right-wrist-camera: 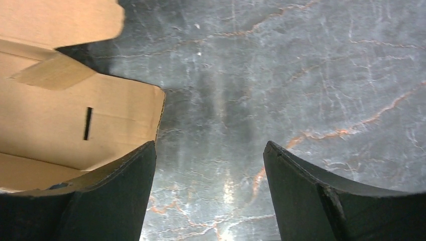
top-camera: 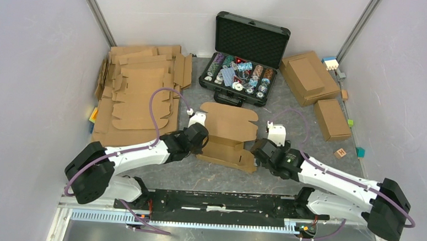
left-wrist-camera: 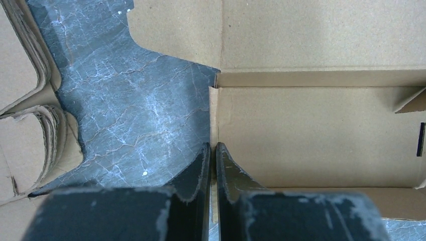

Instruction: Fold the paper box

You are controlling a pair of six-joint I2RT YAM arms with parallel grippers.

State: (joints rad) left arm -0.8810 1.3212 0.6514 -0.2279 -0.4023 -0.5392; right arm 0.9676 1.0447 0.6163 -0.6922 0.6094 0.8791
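Overhead, the fingers hide; the wrist cameras show the grip

From the top view the paper box (top-camera: 228, 137) lies on the worktop (top-camera: 294, 122) between the two arms, in front of the black case (top-camera: 248, 56). Its long axis runs left to right across the worktop. The shallow tray part sits on the near side, and the wide lid panel with rounded flaps lies flat beyond it, pointing towards the case. In that view both wrists cover their own fingertips, so neither grip can be read there. The tray's near wall is also hard to make out between the arms.

The left wrist view fills the gap. The left fingers (left-wrist-camera: 198, 173) are clenched almost together on the tray's upright left end wall, whose thin edge shows between them. The stacked cardboard blanks (left-wrist-camera: 27, 125) are cut off at the left of that picture.

The right wrist view shows the right fingers (right-wrist-camera: 133, 175) spread wide and released, with only bare worktop between them. One finger is just beside the box's right end wall, and whether it touches cannot be told. A narrow slot (right-wrist-camera: 88, 123) in the cardboard near that end shows here
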